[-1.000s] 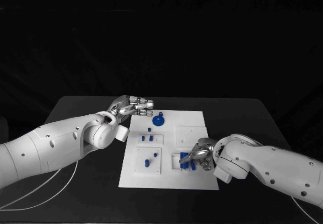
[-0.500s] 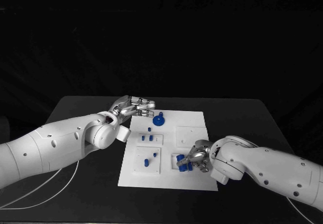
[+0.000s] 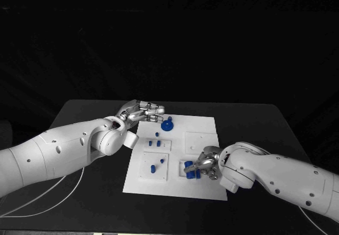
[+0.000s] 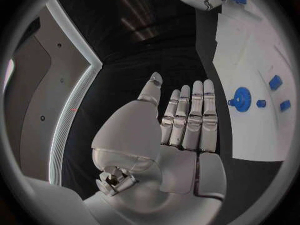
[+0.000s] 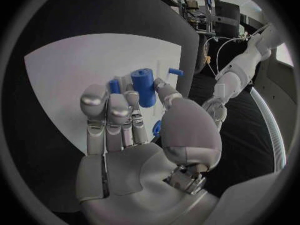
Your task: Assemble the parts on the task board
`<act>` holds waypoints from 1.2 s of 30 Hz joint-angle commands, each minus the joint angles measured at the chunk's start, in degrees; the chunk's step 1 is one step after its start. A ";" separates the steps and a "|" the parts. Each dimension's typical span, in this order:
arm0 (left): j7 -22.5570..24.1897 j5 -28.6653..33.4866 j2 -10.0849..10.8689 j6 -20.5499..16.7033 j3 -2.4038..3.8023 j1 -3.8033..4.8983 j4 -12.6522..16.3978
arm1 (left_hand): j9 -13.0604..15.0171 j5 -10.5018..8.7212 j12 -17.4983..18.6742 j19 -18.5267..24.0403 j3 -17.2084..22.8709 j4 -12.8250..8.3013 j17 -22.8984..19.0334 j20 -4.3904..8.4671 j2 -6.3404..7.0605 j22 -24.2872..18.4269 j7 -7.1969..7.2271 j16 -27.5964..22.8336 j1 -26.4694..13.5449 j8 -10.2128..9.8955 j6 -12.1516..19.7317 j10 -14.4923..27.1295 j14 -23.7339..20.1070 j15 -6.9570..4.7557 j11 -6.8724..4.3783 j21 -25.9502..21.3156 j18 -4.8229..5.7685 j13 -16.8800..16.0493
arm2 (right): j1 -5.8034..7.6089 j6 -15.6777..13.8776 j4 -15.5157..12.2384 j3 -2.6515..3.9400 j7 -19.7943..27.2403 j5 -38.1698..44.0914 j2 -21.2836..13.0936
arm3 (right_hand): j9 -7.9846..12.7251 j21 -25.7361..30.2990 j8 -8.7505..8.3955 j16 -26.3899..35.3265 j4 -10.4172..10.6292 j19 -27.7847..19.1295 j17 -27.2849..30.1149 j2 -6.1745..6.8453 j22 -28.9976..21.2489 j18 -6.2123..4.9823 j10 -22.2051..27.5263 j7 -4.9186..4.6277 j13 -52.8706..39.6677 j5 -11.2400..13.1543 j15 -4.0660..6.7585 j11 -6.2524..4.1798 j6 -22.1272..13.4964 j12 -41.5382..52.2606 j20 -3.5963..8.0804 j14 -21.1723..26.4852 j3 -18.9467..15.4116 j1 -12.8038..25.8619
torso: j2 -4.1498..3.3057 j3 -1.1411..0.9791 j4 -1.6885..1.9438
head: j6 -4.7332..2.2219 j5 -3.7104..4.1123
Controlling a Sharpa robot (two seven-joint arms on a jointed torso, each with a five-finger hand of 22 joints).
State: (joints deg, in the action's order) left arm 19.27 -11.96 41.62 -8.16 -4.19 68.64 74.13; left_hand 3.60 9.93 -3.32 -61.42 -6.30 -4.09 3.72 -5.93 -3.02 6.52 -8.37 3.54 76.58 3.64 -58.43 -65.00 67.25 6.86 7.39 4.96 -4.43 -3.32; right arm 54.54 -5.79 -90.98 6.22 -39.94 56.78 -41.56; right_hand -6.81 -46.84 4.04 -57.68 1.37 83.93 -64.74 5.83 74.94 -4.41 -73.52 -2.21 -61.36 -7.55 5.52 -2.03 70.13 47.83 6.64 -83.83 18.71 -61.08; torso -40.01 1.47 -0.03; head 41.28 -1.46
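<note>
1. The board [image 3: 201, 134] lies mid-table [image 3: 84, 112], with blue parts on it.
2. The left hand [image 3: 141, 113] hovers at the board's far left corner, fingers straight and side by side, holding nothing.
3. A blue gear [image 3: 167, 125] sits on the board just beside that hand's fingertips [image 4: 199, 87].
4. The right hand [image 3: 205, 165] is over the board's near right area, its fingers around a blue cylinder [image 5: 144, 86]; whether they grip it I cannot tell.
5. Small pegs [image 3: 154, 143] stand on the board's left half, between gear and near edge.
</note>
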 commanded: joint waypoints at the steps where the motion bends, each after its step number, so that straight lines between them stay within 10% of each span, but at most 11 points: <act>1: 0.00 -0.37 -0.07 1.08 0.03 0.03 0.16 | -0.03 0.06 -0.06 0.07 0.32 -0.04 0.07 -0.16 0.03 -0.08 0.02 -0.03 -0.24 0.08 0.27 0.38 -0.40 0.05 0.03 0.27 0.54 -0.06 | -0.35 0.90 -0.01 -0.29 -0.50 1.53 0.40 | -0.11 -0.03 -0.38 -0.05 2.27 2.95 -0.07 2.73 5.61 0.71 0.06 -0.29 0.07 2.41 0.03 -0.22 0.26 -0.29 0.20 0.06 0.07 0.95 | 0.01 -0.03 -0.04 | 0.01 -0.22; 12: -0.14 -0.69 0.00 1.15 0.02 0.03 0.19 | -0.03 -0.01 -0.06 0.09 0.30 0.09 0.07 -0.19 0.03 -0.18 0.00 -0.02 -0.34 0.08 0.31 0.47 -0.46 0.07 0.06 0.31 0.53 -0.06 | -0.35 0.57 -0.19 -0.30 0.01 2.23 0.54 | -1.00 -0.03 -0.36 -0.03 10.07 2.97 -0.24 5.29 5.63 0.52 0.19 -0.41 0.33 4.47 -0.04 -0.03 -0.10 -0.47 0.09 0.04 -6.24 -0.96 | 0.00 -0.07 -0.08 | -0.13 -0.73; 36: -0.48 -0.95 0.07 1.29 0.00 0.03 0.06 | -0.03 0.03 -0.06 0.13 0.37 0.24 0.07 -0.22 -0.01 -0.43 -0.01 -0.02 -0.29 0.08 0.35 0.55 -0.51 0.09 0.08 0.40 0.51 -0.06 | -0.35 0.01 -0.69 -0.29 0.30 3.67 0.54 | -1.17 0.18 -0.36 0.17 12.20 2.99 -0.23 5.21 5.59 0.43 0.20 -0.40 0.34 4.36 -0.04 -0.01 -0.24 -0.48 0.08 0.01 -7.19 -0.51 | 0.00 -0.07 -0.04 | 0.00 -1.36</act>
State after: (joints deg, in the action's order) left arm 18.58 -12.64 41.74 -7.75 -4.23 68.64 74.10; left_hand 3.60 9.93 -3.32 -61.42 -6.11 -3.89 3.72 -5.93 -3.02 6.14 -8.37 3.54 76.58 3.64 -58.43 -64.80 67.09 7.01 7.60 4.96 -4.43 -3.32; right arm 54.38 -6.12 -91.32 6.04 -39.95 59.79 -41.12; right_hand -7.93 -46.84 3.86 -57.68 13.44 83.93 -64.95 10.95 74.92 -4.41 -73.51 -2.39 -61.01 -3.33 5.51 -2.05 69.94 47.61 6.64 -83.82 11.43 -62.24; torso -40.01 1.39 -0.10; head 41.30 -2.71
